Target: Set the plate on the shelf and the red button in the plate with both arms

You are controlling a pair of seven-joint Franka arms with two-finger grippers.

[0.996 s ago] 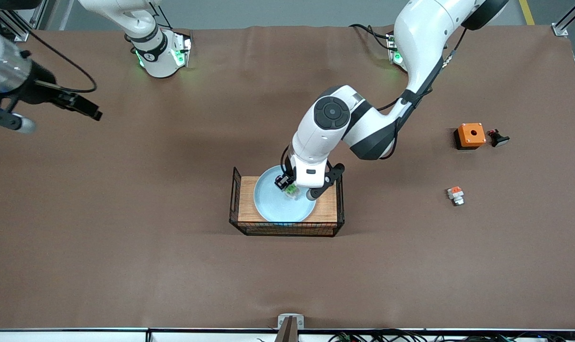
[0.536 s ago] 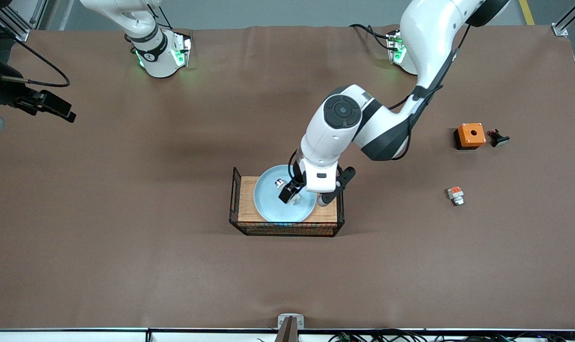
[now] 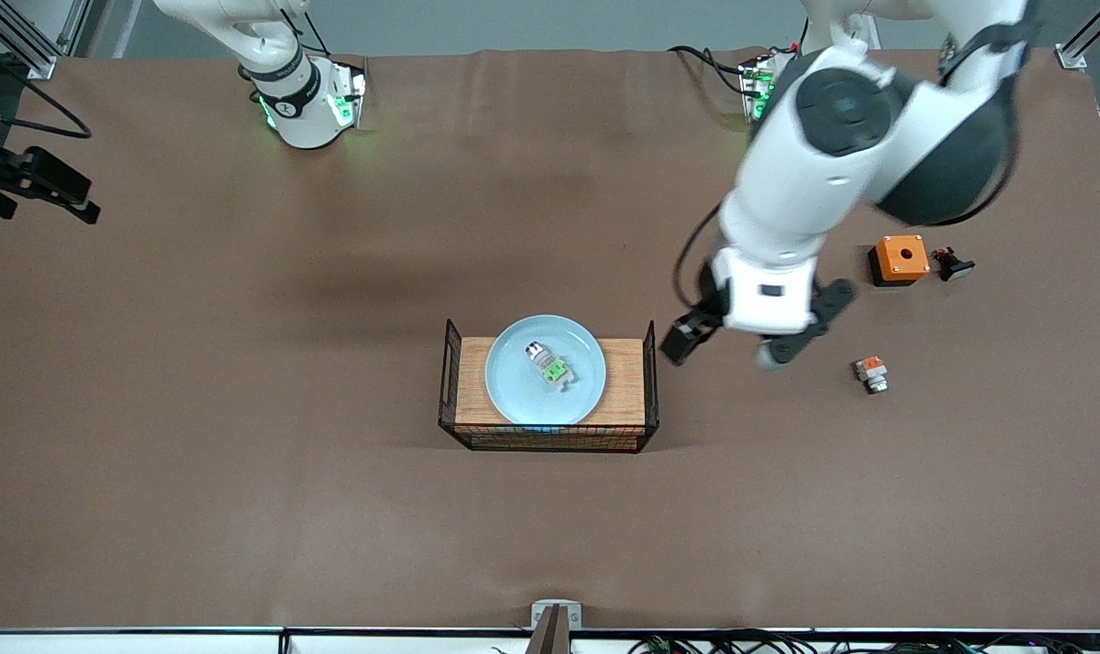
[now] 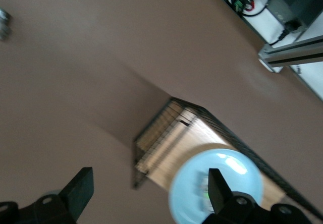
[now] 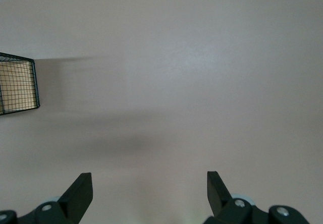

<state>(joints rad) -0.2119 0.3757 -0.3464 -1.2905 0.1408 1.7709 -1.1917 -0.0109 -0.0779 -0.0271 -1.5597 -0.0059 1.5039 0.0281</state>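
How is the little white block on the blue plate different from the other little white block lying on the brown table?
The red button has a green patch; the other white block has an orange-red patch. The red button lies on the plate in the wire basket; the other block lies on the bare table, toward the left arm's end, near the orange box. Both are small, whitish and blocky, and neither gripper holds them.

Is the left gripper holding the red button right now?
No. The red button lies on the plate in the basket, and the open left gripper is over the bare table beside it.
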